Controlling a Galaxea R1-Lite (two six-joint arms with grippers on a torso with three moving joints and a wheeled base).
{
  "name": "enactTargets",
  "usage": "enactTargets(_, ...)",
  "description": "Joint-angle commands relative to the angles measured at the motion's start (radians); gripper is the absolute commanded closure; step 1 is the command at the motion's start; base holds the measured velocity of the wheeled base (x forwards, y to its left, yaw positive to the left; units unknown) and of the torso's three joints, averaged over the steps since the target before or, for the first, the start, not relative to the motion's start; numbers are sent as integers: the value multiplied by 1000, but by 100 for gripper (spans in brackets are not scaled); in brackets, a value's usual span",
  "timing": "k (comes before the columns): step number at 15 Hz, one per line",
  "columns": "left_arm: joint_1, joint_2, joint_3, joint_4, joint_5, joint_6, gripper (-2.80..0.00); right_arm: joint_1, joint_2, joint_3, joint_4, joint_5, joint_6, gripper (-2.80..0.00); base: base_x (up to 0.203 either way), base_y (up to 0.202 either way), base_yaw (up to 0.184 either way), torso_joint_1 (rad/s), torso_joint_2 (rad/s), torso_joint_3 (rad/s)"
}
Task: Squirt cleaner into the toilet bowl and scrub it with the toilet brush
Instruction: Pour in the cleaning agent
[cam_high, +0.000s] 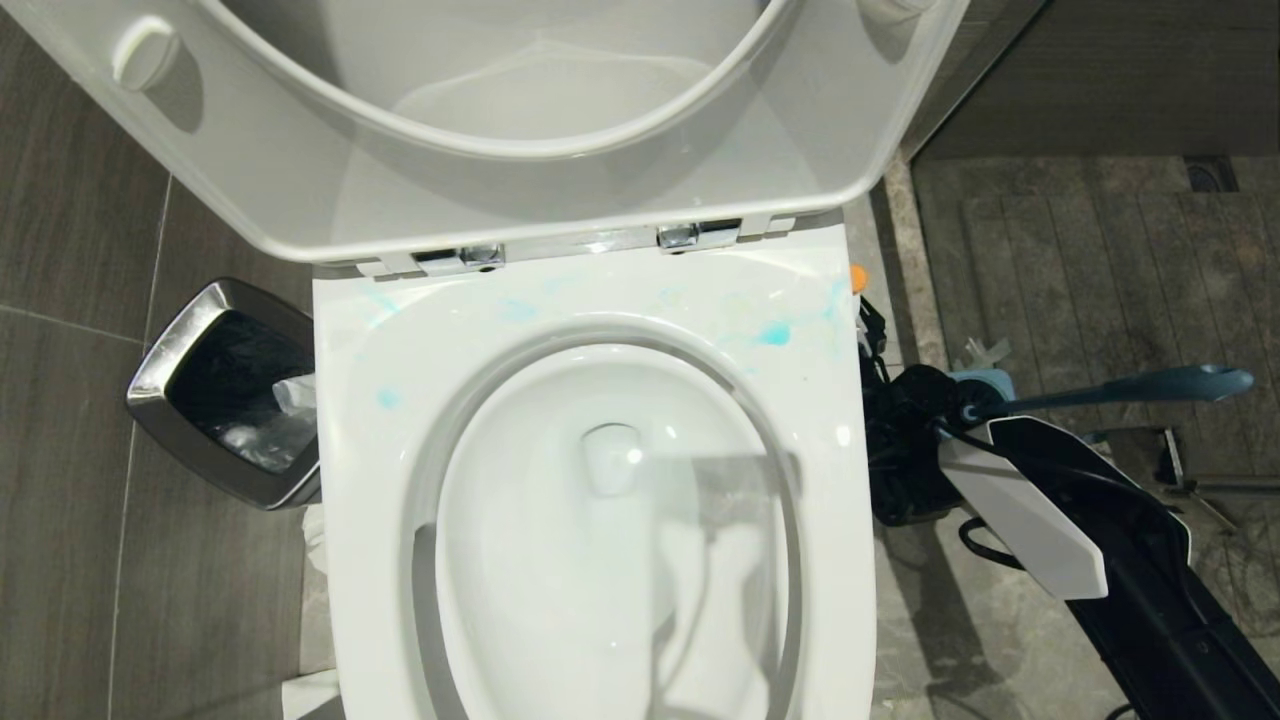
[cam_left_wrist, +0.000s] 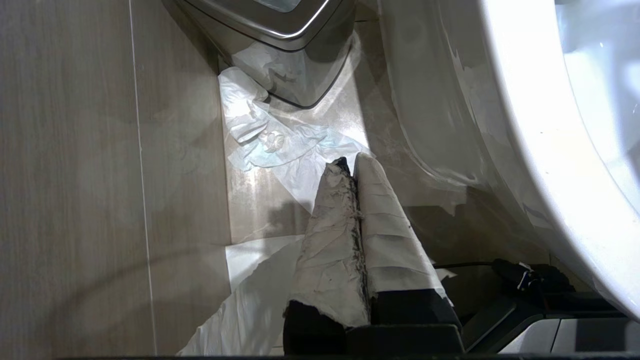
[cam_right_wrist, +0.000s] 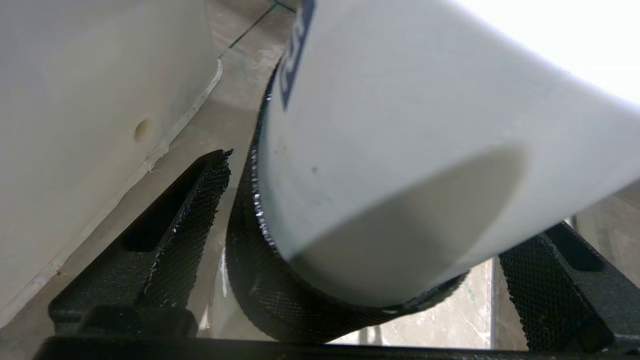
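Observation:
The toilet bowl (cam_high: 610, 560) stands open in the head view, its lid (cam_high: 300, 170) up. Pale blue smears of cleaner (cam_high: 775, 333) dot the back of the bowl's rim. The toilet brush (cam_high: 1130, 385) shows its slate-blue handle on the floor to the right; its head is hidden behind my right arm (cam_high: 1030, 510). My right gripper (cam_right_wrist: 365, 210) reaches down beside the bowl. It is open, with a white bottle (cam_right_wrist: 400, 125) wrapped in a black textured band between its fingers (cam_right_wrist: 170, 215). My left gripper (cam_left_wrist: 350, 162), shut and empty, hangs low beside the bowl's base.
A steel-rimmed black bin (cam_high: 225, 390) stands left of the bowl. Crumpled white paper (cam_left_wrist: 270, 140) lies on the floor by it. A stone step (cam_high: 915, 260) and a slatted shower floor (cam_high: 1100, 260) lie at the right.

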Motion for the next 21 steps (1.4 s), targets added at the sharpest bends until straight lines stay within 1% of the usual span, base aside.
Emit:
enactTargets(1,1,1,0,0,1,0,0,2,4,-4,-9,1,-2,-280,0,0,0,0,0,0)
enactTargets(2,0,1,0,0,1,0,0,2,5,-6,-9,3,-2,-280,0,0,0,0,0,0)
enactTargets(3,0,1,0,0,1,0,0,2,7,-13,-9,2,-2,0,0,0,0,0,0,0)
enactTargets(5,1,1,0,0,1,0,0,2,16,-46,-9,0,-10,0,0,0,0,0,0,0)
enactTargets(6,0,1,0,0,1,0,0,2,16,-48,-9,0,-22,0,0,0,0,0,0,0)
enactTargets(13,1,1,0,0,1,-2,0,3,-22,-46,-9,-3,-28,0,0,0,0,0,0,0)
enactTargets(18,1,1,0,0,1,0,0,2,-152,35,-9,-9,-25,0,0,0,0,0,0,0)
enactTargets(21,0,1,0,0,1,0,0,0,-290,137,-9,-11,-21,0,0,0,0,0,0,0)
